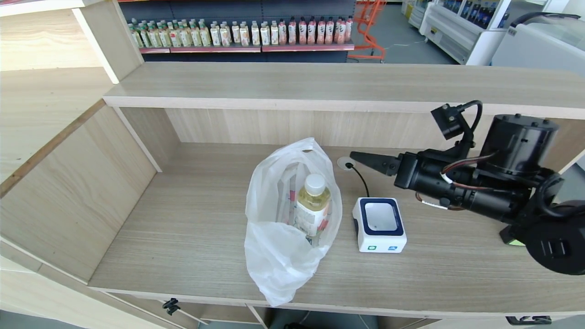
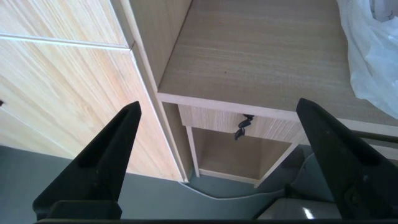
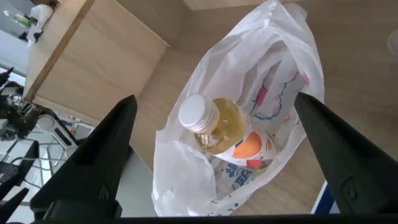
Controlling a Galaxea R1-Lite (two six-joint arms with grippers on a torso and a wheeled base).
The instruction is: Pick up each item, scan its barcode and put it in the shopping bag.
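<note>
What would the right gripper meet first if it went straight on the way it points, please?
Probably the open top of the shopping bag, the bottle just inside; depth is unclear.

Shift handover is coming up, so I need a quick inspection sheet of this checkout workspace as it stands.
Surface: wooden counter under a raised ledge.
Job's things: bag standing mid-counter, bottle and packet inside; scanner to its right.
Clutter: nothing seen.
Grippers: right gripper above the counter behind the scanner, jaws open, empty; left gripper off the counter's front left corner, jaws open, empty.
Cables: cable from scanner back to a hole in the counter.
Surroundings: drinks shelf and freezers behind.
</note>
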